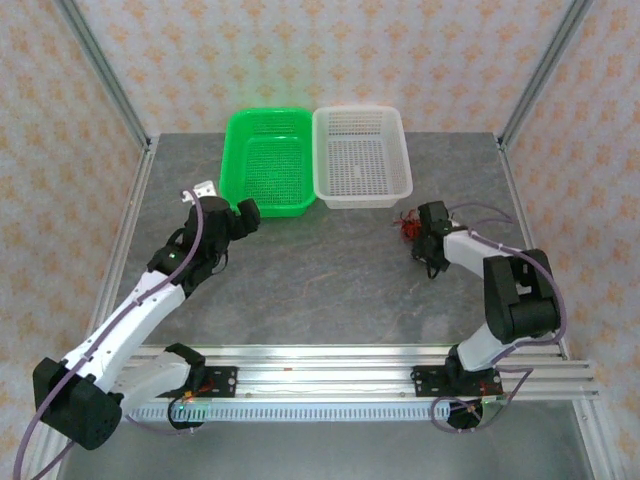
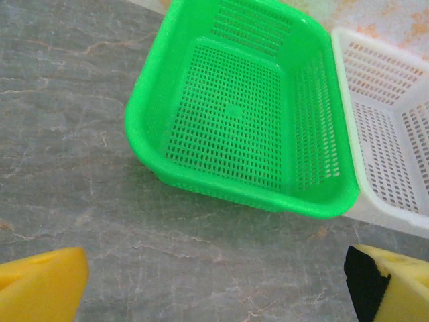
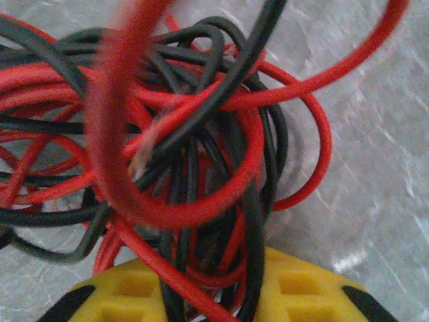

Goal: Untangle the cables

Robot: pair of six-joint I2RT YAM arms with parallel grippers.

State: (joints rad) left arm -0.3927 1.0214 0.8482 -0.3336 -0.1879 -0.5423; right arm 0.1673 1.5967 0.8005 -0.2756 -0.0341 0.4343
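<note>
Pinching tangled cables (image 3: 188, 154) in right gripper (image 3: 213, 295) just in front of white basket (image 1: 365, 198); holding left gripper (image 2: 214, 285) spread. Barely begun: nothing separated.

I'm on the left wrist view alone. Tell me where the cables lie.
Observer: The cables lie as one red and black bundle on the table, just in front of the white basket, by its right near corner.
Operator: Report the right end effector.
Observer: The right end effector is on that bundle. In its wrist view several strands run between its yellow fingers, which sit tight on them.
Operator: Say whether any strand lies free.
Observer: None that I can see. Red and black strands loop through one another in a single knot.
</note>
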